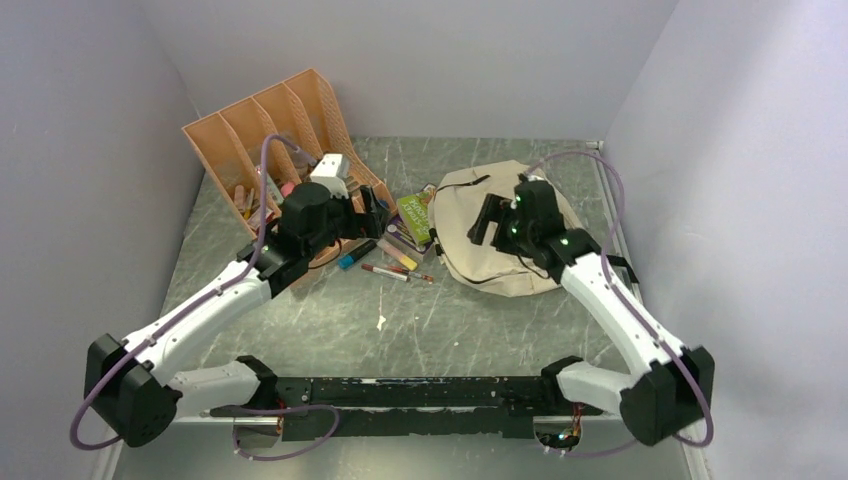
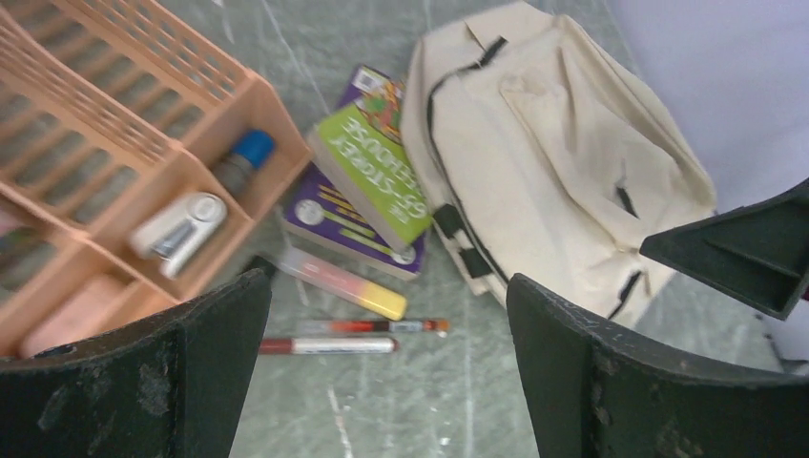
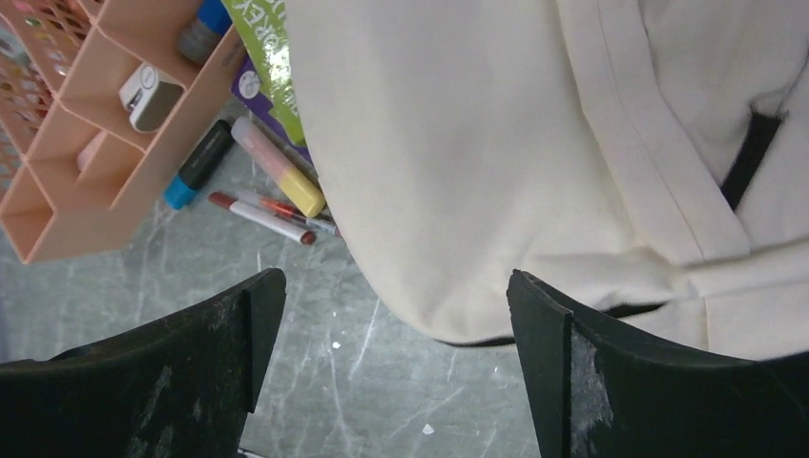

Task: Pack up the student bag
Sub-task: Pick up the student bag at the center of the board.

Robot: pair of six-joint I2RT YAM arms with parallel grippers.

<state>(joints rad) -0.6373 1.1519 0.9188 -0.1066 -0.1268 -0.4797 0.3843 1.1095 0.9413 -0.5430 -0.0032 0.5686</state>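
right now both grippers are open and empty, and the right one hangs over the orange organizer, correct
Not quite. The right gripper hangs over the student bag, not the orange organizer; the right wrist view shows it. It and the left gripper are open and empty.

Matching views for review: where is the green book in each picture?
Top external: green book, centre, between orange organizer and student bag.
Left wrist: book upper centre, just left of the bag.
Right wrist: book at top edge, left of centre, cropped.
Shared landmark: the orange organizer, left of the book everywhere.
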